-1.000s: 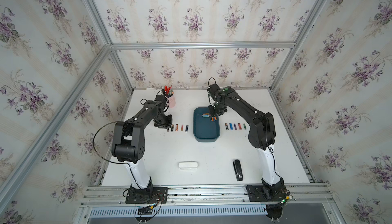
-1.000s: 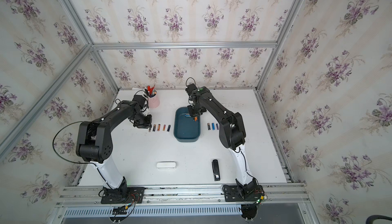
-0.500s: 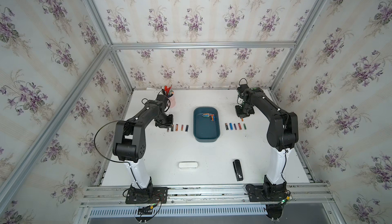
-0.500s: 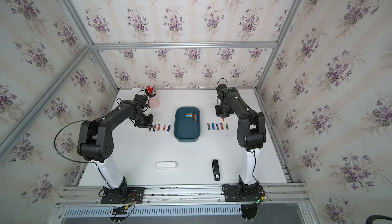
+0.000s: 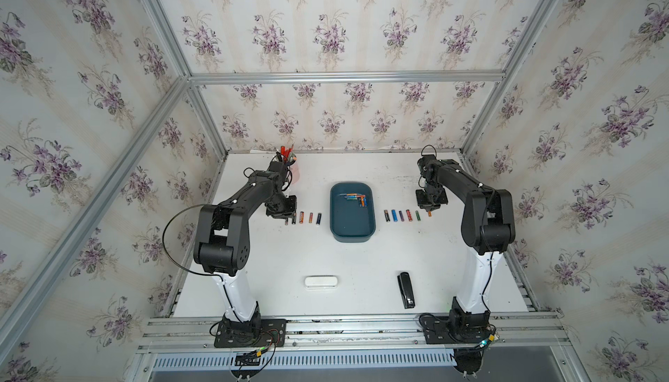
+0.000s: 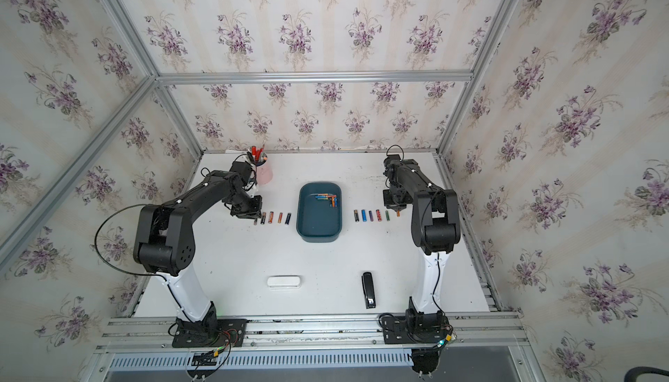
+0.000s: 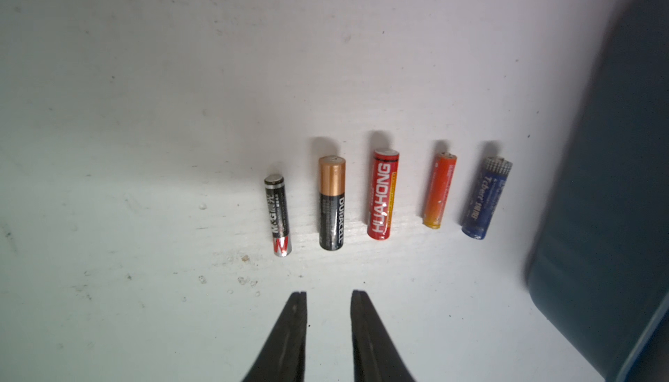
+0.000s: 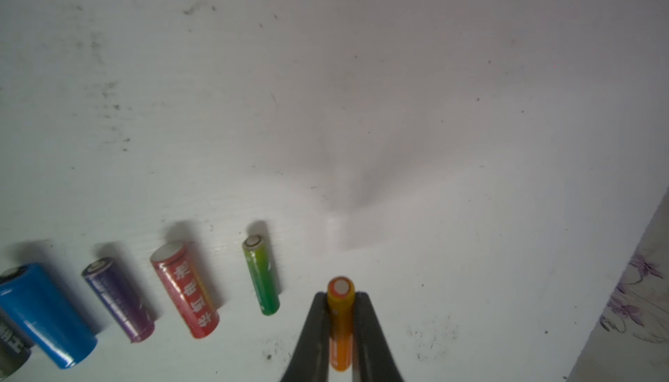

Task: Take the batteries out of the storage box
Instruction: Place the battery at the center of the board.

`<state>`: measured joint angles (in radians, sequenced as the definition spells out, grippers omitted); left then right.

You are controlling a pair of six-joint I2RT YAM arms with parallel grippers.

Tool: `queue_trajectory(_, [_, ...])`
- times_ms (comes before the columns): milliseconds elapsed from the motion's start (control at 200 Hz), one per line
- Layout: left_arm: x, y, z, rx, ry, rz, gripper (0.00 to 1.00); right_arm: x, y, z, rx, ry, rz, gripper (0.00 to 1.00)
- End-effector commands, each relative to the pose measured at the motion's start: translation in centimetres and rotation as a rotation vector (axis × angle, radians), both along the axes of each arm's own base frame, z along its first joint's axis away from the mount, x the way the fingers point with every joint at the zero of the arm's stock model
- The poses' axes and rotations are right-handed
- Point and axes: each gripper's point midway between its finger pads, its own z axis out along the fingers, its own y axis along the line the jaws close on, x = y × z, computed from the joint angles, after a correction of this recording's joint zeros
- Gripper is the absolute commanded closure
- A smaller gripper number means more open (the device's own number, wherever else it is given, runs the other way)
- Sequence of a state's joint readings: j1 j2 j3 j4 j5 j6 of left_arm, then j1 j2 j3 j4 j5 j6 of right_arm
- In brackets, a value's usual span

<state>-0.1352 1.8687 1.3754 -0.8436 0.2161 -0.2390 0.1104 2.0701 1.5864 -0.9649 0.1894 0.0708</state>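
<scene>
Purple-flowered wallpaper is seen on every wall around a white table (image 5: 362, 271). At the middle of the table is set a dark teal-blue plastic storage box with rounded corners and low walls (image 5: 351, 222). It is open at the top, and a small cluster of loose batteries (image 5: 356, 198) is gathered at its far end.

To the left of the box, five batteries are laid side by side on the table:
- a slim black-and-silver battery (image 7: 278, 215)
- a copper-and-black battery (image 7: 331, 203)
- a red battery with white lettering (image 7: 383, 194)
- an orange battery with a yellow end (image 7: 440, 190)
- a dark blue battery (image 7: 485, 199), placed nearest the box wall

The left claw (image 7: 328, 293) is held just short of this row, slightly spread, with nothing between its fingers.

To the right of the box a second row is laid out, including a green battery (image 8: 261, 279), a red battery with white characters (image 8: 185, 289), a purple battery (image 8: 119, 298) and a bright blue battery (image 8: 47, 313). At the outer end of this row, just beside the green battery, a slim orange cylindrical battery (image 8: 340, 329) is pinched by the right claw (image 8: 340, 294). Whether it touches the table cannot be told.

A pink cup filled with pens (image 5: 295, 174) is placed at the far left. A white oblong case (image 5: 321, 281) and a black stapler (image 5: 406, 289) are laid near the front, well apart from the box.
</scene>
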Motion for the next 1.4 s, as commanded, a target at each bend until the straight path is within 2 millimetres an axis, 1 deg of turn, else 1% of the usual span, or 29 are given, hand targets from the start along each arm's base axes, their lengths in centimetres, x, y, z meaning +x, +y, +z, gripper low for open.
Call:
queue_trajectory(0, [-0.2,-0.1,-0.1,0.000,0.012,-0.004,0.72,0.3,-0.1,-0.6,-0.003,0.000,0.009,0.92])
queue_trajectory(240, [-0.2,0.0,-0.2,0.003,0.016,-0.004,0.72,0.2,-0.2,-2.0,0.003,0.019,0.010,0.92])
queue_trajectory(714, [-0.2,-0.1,-0.4,0.005,0.019,-0.004,0.72,0.1,0.2,-3.0,0.028,0.033,0.017,0.90])
queue_trajectory(999, [-0.2,-0.1,-0.3,0.004,0.017,-0.006,0.72,-0.1,0.2,-3.2,0.025,0.040,0.017,0.85])
queue_trajectory(1239, [-0.1,0.0,-0.2,0.009,0.016,-0.008,0.72,0.3,0.2,-2.7,0.027,0.025,0.016,0.83])
queue_trajectory(1394, [-0.1,0.0,-0.1,0.009,0.014,-0.008,0.72,0.4,0.3,-2.3,0.030,0.018,0.015,0.80])
